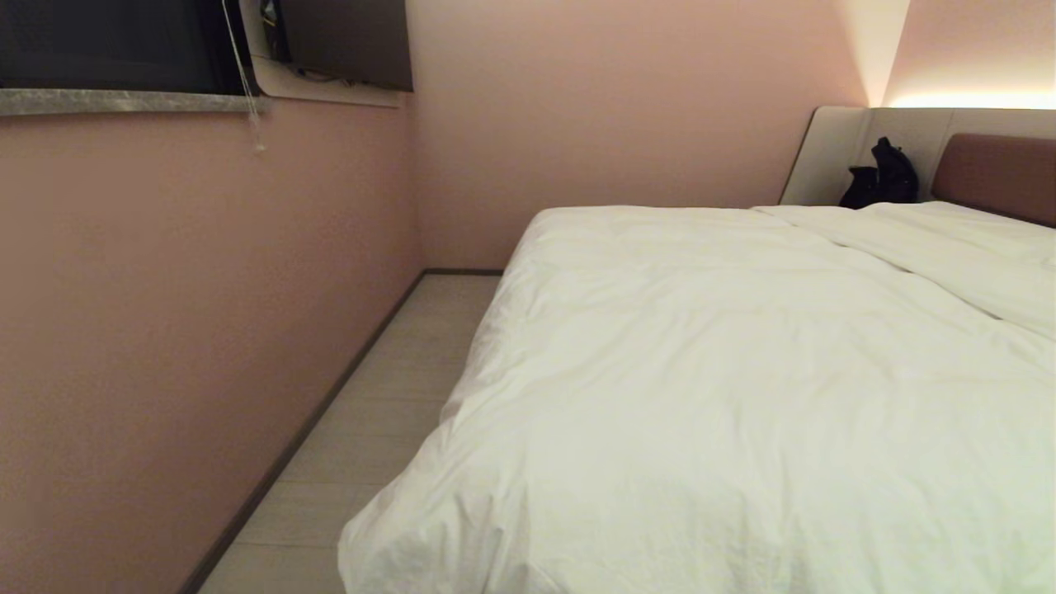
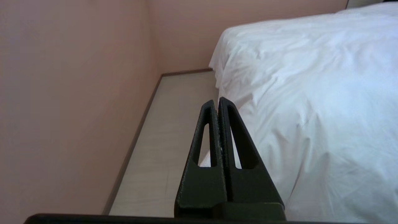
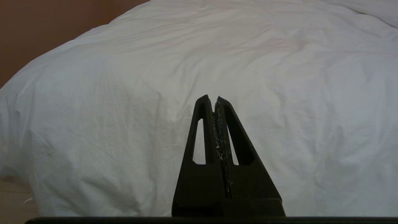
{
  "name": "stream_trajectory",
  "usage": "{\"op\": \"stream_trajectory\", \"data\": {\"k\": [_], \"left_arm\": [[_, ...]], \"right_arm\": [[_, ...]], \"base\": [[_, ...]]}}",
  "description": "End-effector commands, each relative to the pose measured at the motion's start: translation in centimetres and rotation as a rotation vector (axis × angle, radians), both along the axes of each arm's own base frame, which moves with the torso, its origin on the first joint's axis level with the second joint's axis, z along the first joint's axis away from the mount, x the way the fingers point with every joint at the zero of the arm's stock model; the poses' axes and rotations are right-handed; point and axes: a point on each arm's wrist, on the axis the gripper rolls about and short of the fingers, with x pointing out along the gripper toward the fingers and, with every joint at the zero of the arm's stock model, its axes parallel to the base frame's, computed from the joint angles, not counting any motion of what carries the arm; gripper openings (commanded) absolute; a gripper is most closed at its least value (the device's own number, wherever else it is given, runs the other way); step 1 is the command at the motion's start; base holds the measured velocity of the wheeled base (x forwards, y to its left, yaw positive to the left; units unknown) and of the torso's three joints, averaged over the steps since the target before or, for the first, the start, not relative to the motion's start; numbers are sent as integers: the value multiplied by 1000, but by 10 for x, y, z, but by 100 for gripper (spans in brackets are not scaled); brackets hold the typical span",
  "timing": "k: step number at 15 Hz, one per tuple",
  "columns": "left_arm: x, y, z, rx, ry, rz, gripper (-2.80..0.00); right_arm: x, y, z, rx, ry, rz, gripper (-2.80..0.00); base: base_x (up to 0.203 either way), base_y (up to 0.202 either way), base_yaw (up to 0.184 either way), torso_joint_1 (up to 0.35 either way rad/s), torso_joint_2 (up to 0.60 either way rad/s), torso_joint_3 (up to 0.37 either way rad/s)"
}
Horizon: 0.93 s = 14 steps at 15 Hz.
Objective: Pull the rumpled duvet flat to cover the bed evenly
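The left pincer (image 2: 217, 102) has its two black fingers pressed together with nothing between them; it hangs over the strip of pale floor (image 2: 161, 149) just beside the near corner of the bed, clear of the cloth. The right pincer (image 3: 211, 100) is likewise pressed together and empty, pointing at the foot end of the bed, where the duvet (image 3: 199, 62) drapes down over the edge.

From the head view neither arm shows. The duvet (image 1: 726, 371) lies spread over the bed (image 1: 994, 169), its long axis running from the near foot end away toward the brown headboard at the far right. Its surface is softly wrinkled, and its left side hangs over the mattress edge. A dark bag (image 1: 883, 177) sits by the headboard surround. A pink wall (image 1: 206, 330) runs along the left side.
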Motion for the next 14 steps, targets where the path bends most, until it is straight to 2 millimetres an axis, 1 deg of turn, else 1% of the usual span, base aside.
{"op": "stream_trajectory", "data": {"k": [1, 10, 14], "left_arm": [[3, 0, -7, 2, 27, -1, -280], [11, 0, -28, 3, 106, -6, -280], [11, 0, -28, 4, 106, -16, -280]], "right_arm": [[0, 0, 0, -1, 0, 1, -280], [0, 0, 0, -1, 0, 1, -280], [0, 0, 0, -1, 0, 1, -280]], "base": [[0, 0, 0, 0, 0, 0], [0, 0, 0, 0, 0, 0], [0, 0, 0, 0, 0, 0]]}}
